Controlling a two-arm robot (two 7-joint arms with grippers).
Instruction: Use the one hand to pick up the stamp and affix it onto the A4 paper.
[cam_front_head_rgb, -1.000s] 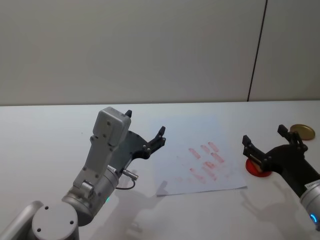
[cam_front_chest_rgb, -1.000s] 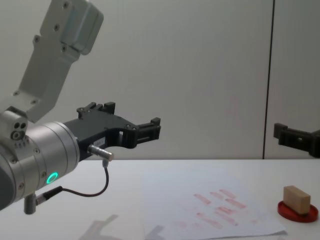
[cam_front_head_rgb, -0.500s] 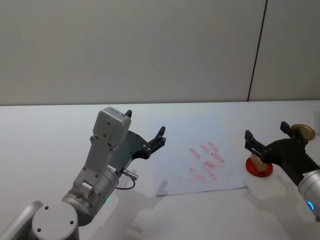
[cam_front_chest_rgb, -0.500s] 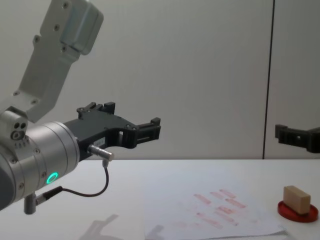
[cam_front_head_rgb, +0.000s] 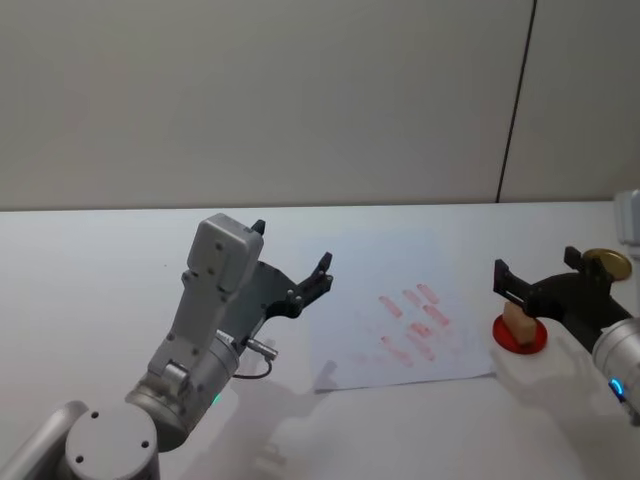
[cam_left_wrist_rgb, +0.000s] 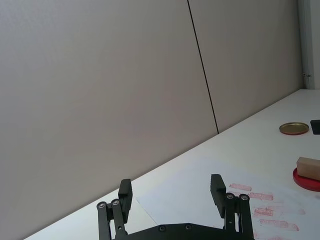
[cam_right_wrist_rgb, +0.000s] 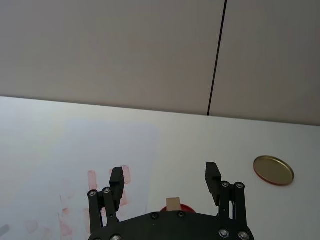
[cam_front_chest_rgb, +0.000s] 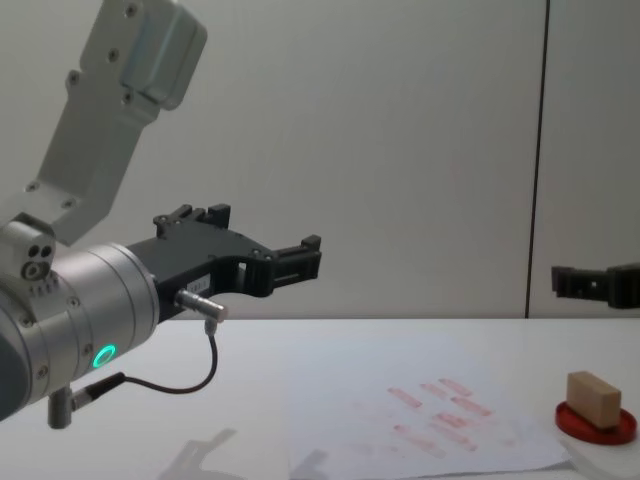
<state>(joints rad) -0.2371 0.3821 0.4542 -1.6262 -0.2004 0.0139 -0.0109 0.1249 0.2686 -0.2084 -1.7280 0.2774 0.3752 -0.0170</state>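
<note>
the black two-fingered right gripper (cam_front_head_rgb: 536, 266) hung above the right edge of the white matte tabletop (cam_front_head_rgb: 100, 260), its jaws spread wide and holding nothing. the stamp, a small light-tan rectangular wooden block (cam_front_head_rgb: 517, 320), rested on a flat round red ink pad (cam_front_head_rgb: 532, 341), just beside the near right corner of the a4 paper, a white rectangular sheet (cam_front_head_rgb: 365, 275).

key relation: the stamp lay below the right gripper, and in the right wrist view it sat between the two fingers, closer to the palm than to the fingertips (cam_right_wrist_rgb: 211, 171). in the chest view the stamp (cam_front_chest_rgb: 593, 397) stood clearly apart from the gripper above it, with open air between them. judged from this, the coming move called for a straight descent with little sideways correction. the block lay flat on the pad with its long axis across the chest view; from the wrist it presented a small square end face (cam_right_wrist_rgb: 173, 204), so the heading of its long axis against the finger line could not be fixed with confidence.

the block showed plain flat faces and sharp edges, likely rigid and easy to pinch. the paper carried faint red rectangular stamp marks (cam_front_head_rgb: 415, 322).

the left gripper (cam_front_head_rgb: 290, 246) was parked raised over the tabletop left of the paper, jaws apart and empty, well apart from the stamp.
</note>
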